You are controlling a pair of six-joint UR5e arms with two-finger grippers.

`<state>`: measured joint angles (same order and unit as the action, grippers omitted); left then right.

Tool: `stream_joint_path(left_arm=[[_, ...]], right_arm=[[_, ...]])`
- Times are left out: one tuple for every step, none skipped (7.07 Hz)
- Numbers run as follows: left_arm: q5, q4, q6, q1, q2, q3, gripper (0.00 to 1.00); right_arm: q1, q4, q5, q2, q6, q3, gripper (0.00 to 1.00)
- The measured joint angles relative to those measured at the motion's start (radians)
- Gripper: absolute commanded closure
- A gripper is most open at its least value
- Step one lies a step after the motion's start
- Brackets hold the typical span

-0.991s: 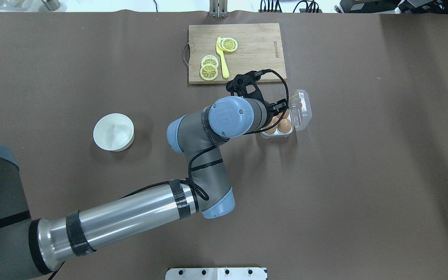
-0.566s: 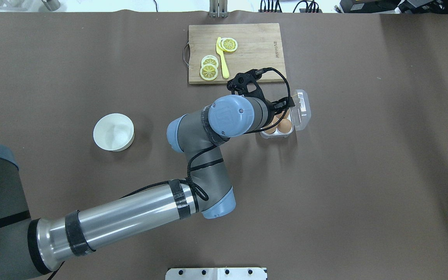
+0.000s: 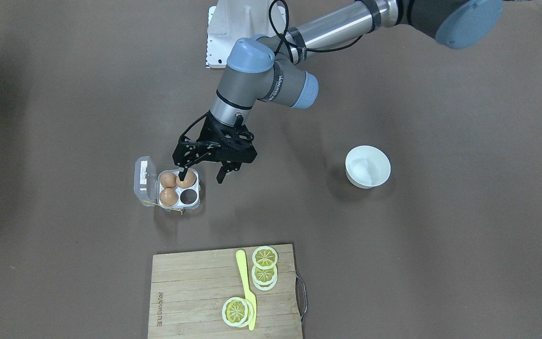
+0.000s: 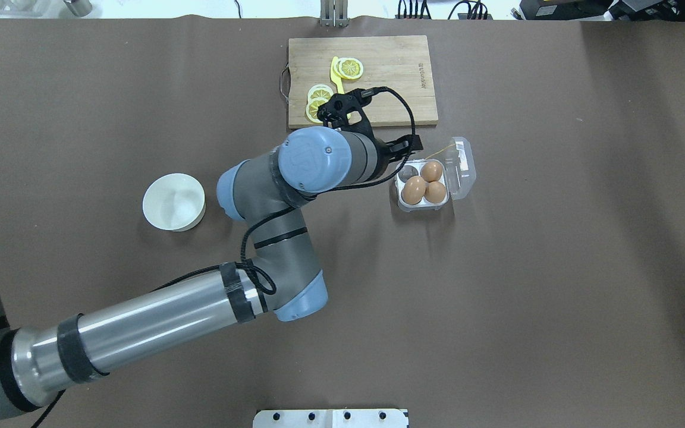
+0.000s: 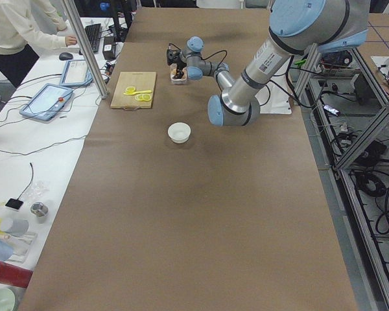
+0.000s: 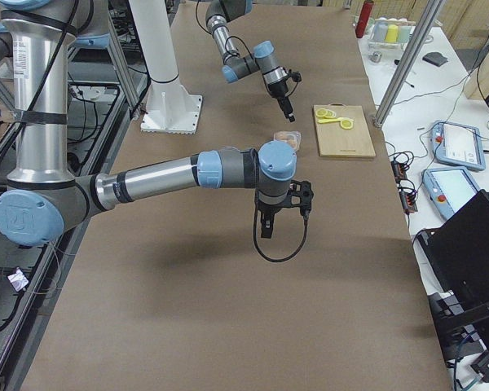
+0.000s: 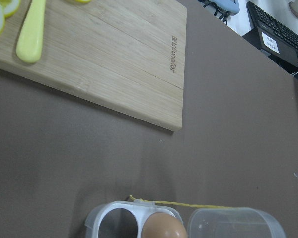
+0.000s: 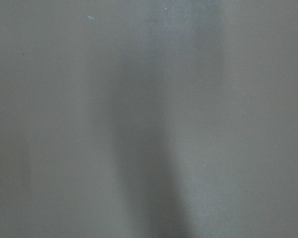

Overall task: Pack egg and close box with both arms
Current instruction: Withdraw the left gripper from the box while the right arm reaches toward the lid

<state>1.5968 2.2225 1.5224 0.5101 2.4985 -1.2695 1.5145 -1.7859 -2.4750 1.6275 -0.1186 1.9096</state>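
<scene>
The clear egg box [image 3: 195,203] lies open on the table, its lid [image 3: 143,180] folded out flat. Three brown eggs fill three cells [image 3: 168,179] [image 3: 186,180] [image 3: 169,196]; the fourth cell [image 3: 188,196] is empty. The overhead view shows the same eggs [image 4: 431,171] and empty cell [image 4: 409,172]. My left gripper [image 3: 203,177] is open and holds nothing. It hangs above the box's robot-side edge, one fingertip [image 3: 182,179] in front of an egg. My right gripper [image 6: 284,217] shows only in the exterior right view, off to the side; it holds nothing, but I cannot tell whether it is open or closed.
A white bowl [image 4: 173,201] stands to the left of the box in the overhead view. A wooden cutting board [image 4: 390,89] with lemon slices [image 4: 350,68] and a yellow knife [image 4: 341,98] lies behind the box. The left wrist view shows the board's corner [image 7: 154,94].
My left arm has drawn back from over the box toward the overhead view's left. The box, partly covered before, now shows all three eggs and the empty cell.
</scene>
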Motion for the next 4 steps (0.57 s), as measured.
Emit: stream_joint_path(left_arm=[[0.052,-0.103,-0.052,0.032,-0.074,-0.116,0.03],[0.087,-0.201,-0.108,0.064,-0.158,-0.256,0.03],[0.108,-0.293,-0.159,0.095,-0.239,-0.397,0.03],[0.145,-0.382,-0.198,0.132,-0.29,-0.504,0.03]], right_arm=[[-0.011,0.003,-0.016,-0.022,-0.024,0.0,0.0],[-0.034,0.007,-0.047,-0.056,-0.061,-0.001,0.01],[-0.071,0.025,-0.066,-0.101,-0.122,-0.008,0.22],[-0.113,0.066,-0.067,-0.141,-0.195,-0.024,0.52]])
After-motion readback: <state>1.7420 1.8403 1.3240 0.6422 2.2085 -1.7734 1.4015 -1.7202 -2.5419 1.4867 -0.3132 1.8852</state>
